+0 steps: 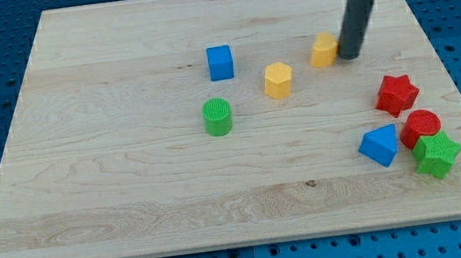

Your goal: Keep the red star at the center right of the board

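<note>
The red plastic star block (396, 94) already sits near the right edge of the pale wooden table (111, 161), about midway between the far and near edges, so I judge the task to be at its holding step: the star is where it belongs and my job is to leave it there.

My tool is a plain dark rod with nothing to clench or release; it grasps nothing. My tip (349, 54) rests on the table touching, or just beside, the right side of a small yellow block (324, 49), toward the far right corner and apart from the star.

The next move calls for restraint: any sweep toward the near edge should pass clear of the star, or stop short of it.

The star looks ribbed on its sides, flat on top, and stands squarely on the wood. A red cylinder (421, 127) lies near it toward the near edge, not touching. Nothing presses against it.
</note>
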`<state>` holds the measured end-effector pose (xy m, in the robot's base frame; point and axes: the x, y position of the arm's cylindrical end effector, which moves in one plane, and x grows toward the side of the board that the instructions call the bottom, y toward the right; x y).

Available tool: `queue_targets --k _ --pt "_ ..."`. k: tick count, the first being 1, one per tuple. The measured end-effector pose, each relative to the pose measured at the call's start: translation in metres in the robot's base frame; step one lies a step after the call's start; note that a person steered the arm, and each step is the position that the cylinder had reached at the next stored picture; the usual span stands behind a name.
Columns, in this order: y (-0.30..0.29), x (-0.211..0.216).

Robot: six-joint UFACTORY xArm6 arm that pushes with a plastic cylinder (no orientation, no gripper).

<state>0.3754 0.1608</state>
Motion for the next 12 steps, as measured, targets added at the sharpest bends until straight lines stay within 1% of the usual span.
queue_targets --k 1,2,3,5,6,7,8,9,11,12 --pt "-0.027 -0.01" --pt "-0.017 -0.006" --pt "-0.01 0.01" --pt "-0.017 0.04" --pt "-0.021 0.07" --pt "-0.021 0.118" --pt "-0.007 0.15" --pt "0.012 0.152" --pt "0.014 0.148" --pt "0.014 0.136"
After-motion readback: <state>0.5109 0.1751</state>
